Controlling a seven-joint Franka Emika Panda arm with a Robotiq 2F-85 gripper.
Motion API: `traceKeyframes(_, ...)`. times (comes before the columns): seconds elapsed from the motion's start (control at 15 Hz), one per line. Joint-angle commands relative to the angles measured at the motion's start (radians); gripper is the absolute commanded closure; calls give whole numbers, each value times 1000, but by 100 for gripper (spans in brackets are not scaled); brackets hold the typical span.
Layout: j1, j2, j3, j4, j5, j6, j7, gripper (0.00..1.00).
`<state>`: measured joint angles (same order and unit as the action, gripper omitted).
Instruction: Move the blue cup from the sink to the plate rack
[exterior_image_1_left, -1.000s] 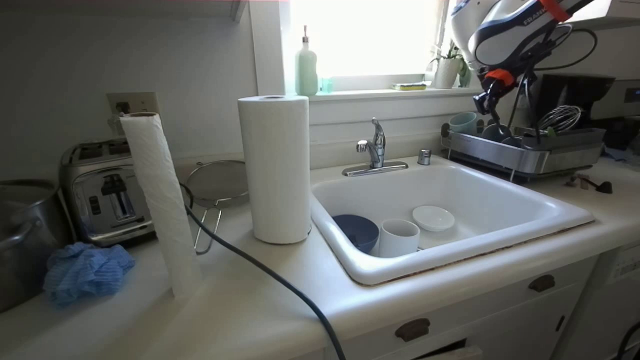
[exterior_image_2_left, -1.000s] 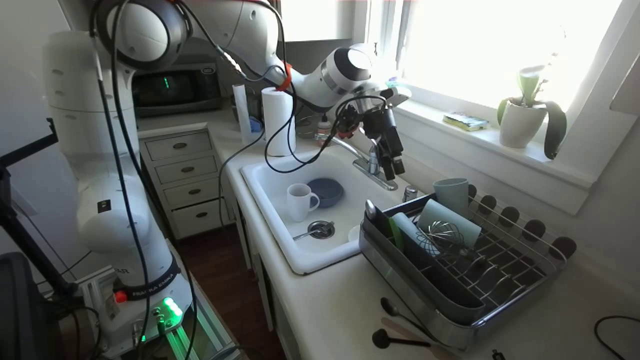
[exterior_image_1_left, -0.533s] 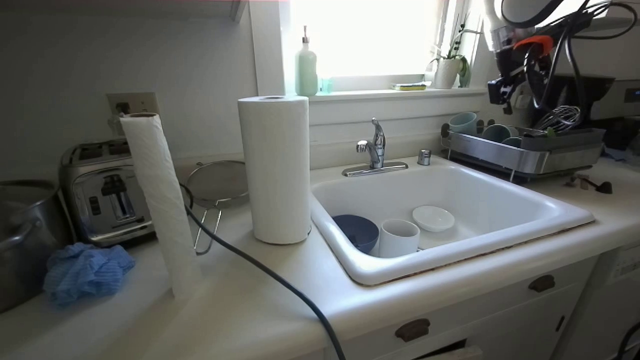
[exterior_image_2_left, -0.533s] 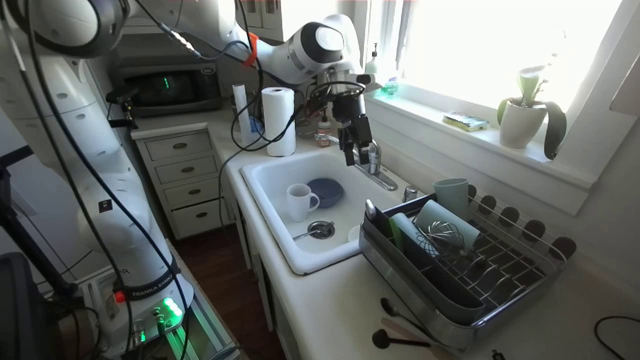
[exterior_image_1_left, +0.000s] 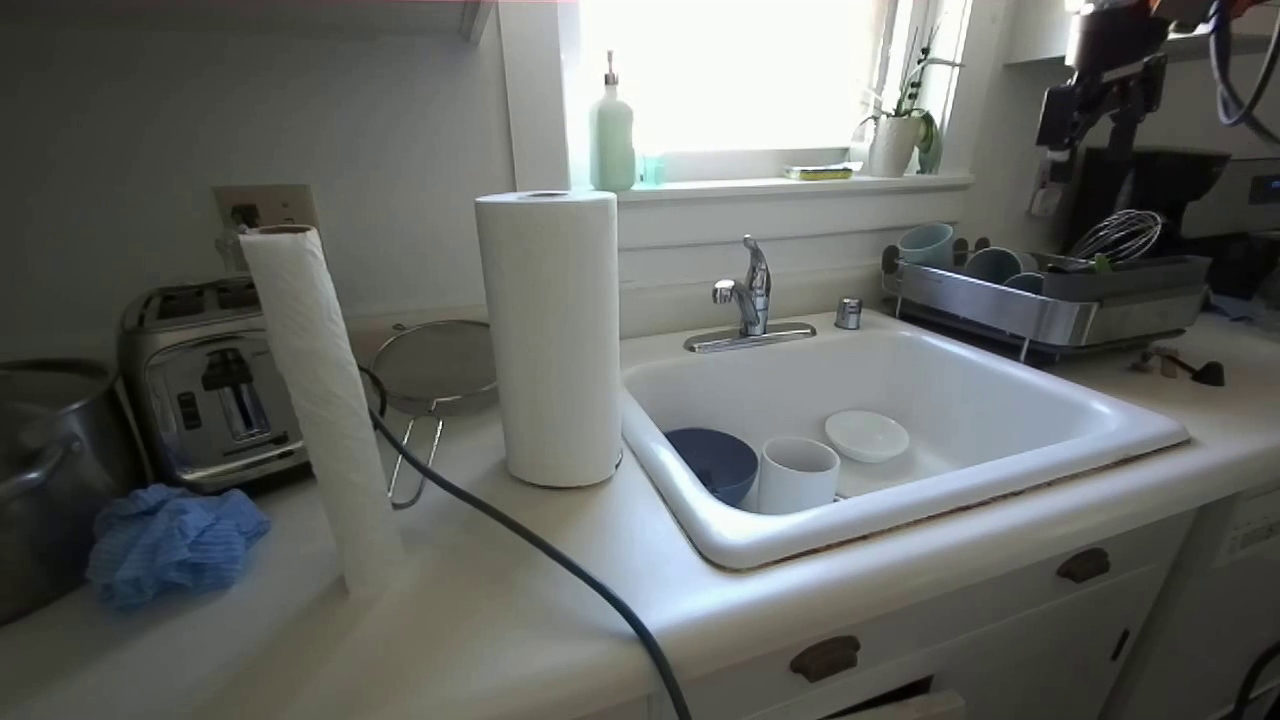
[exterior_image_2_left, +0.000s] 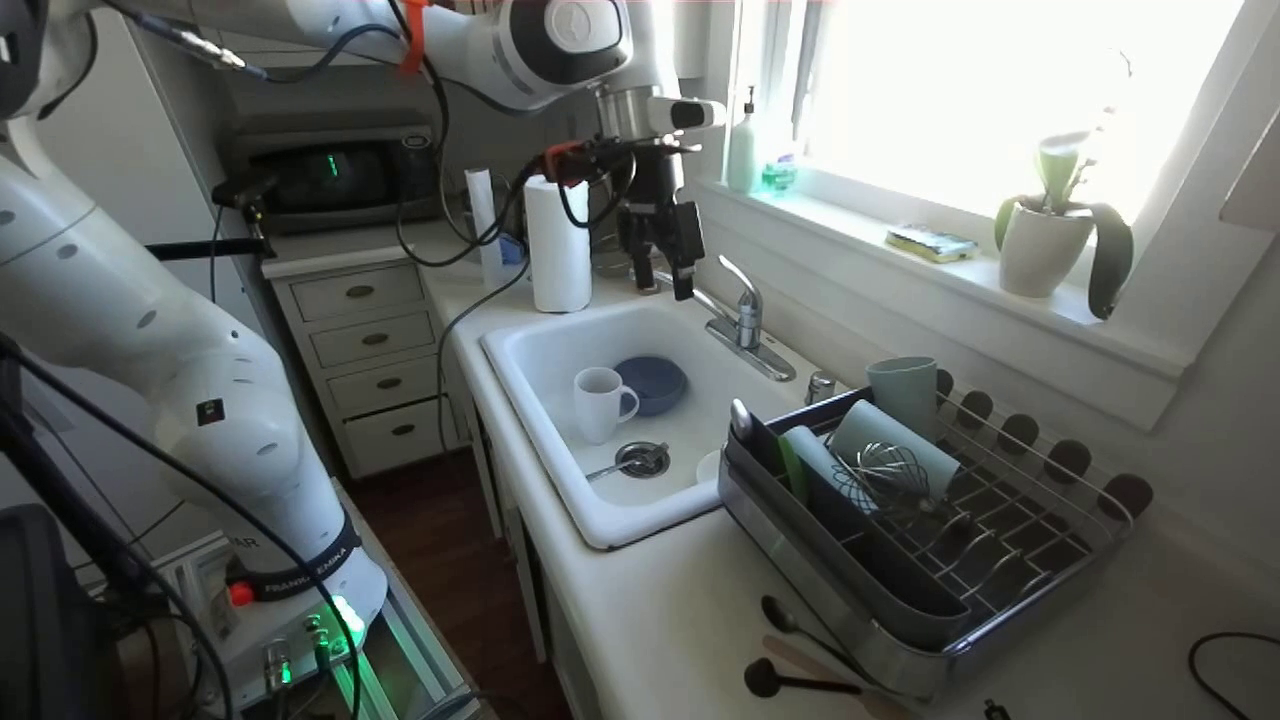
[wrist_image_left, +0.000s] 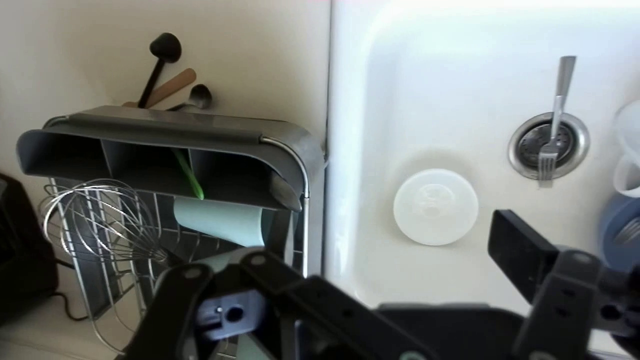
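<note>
Three pale teal-blue cups stand or lie in the grey plate rack (exterior_image_2_left: 815, 575): one upright cup (exterior_image_2_left: 903, 388), one lying cup (exterior_image_2_left: 905, 442) and a third cup (exterior_image_2_left: 818, 462) by the utensil holder. They also show in an exterior view, the upright one (exterior_image_1_left: 926, 246) in the rack (exterior_image_1_left: 1010, 302). The wrist view shows a lying cup (wrist_image_left: 220, 220); others are partly behind my fingers. I see no teal cup in the white sink (exterior_image_2_left: 645, 515). My gripper (exterior_image_2_left: 663, 288) is open and empty, held high, with the sink and rack below it.
The sink holds a dark blue bowl (exterior_image_2_left: 652, 384), a white mug (exterior_image_2_left: 598, 405), a white dish (wrist_image_left: 436, 207) and a fork (wrist_image_left: 556, 125) over the drain. A whisk (exterior_image_2_left: 890, 475) sticks up from the rack. The faucet (exterior_image_2_left: 748, 320) and windowsill (exterior_image_2_left: 850, 235) line the back.
My gripper has lifted and drawn away from the rack and the window, its fingers pointing more straight down. The cups in the rack and the things in the sink stay put.
</note>
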<state>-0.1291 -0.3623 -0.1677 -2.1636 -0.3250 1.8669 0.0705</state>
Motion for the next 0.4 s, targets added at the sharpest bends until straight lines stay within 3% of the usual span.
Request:
traceKeyframes(0.0,-19,-19,2,-7,26,2,-41,0)
traceKeyframes(0.33,-20,-45,-12,-28,44,11,-77,0)
